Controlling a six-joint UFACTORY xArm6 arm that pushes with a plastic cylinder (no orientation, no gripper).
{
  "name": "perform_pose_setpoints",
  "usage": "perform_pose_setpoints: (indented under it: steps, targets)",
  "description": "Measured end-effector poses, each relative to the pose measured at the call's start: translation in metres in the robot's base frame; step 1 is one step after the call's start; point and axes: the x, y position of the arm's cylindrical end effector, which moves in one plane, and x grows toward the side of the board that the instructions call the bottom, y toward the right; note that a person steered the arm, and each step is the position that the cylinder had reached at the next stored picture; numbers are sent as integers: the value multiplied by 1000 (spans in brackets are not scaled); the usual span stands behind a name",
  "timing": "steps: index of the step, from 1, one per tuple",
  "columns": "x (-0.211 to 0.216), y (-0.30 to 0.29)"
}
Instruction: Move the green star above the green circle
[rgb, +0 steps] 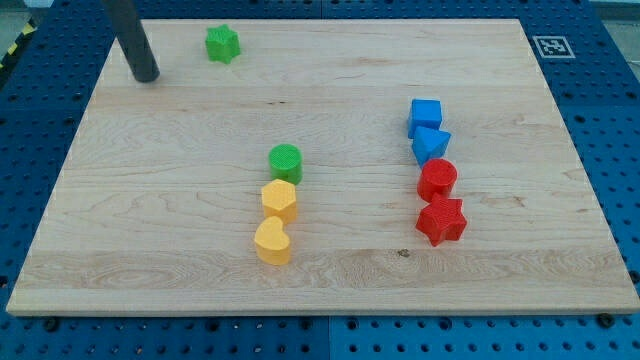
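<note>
The green star lies near the view's top left on the wooden board. The green circle sits near the board's middle, well below and to the right of the star. My tip rests on the board to the left of the star and slightly below it, a clear gap away. It touches no block.
A yellow hexagon and a yellow heart stand just below the green circle. At the right are a blue cube, a blue triangle, a red circle and a red star in a column.
</note>
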Motion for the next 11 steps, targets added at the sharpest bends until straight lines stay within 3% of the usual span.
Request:
perform_pose_setpoints:
  steps: [1, 3, 7, 9, 11]
  targets:
    - [-40, 12]
    - [-53, 134]
    - [3, 220]
    - [46, 222]
    - [51, 184]
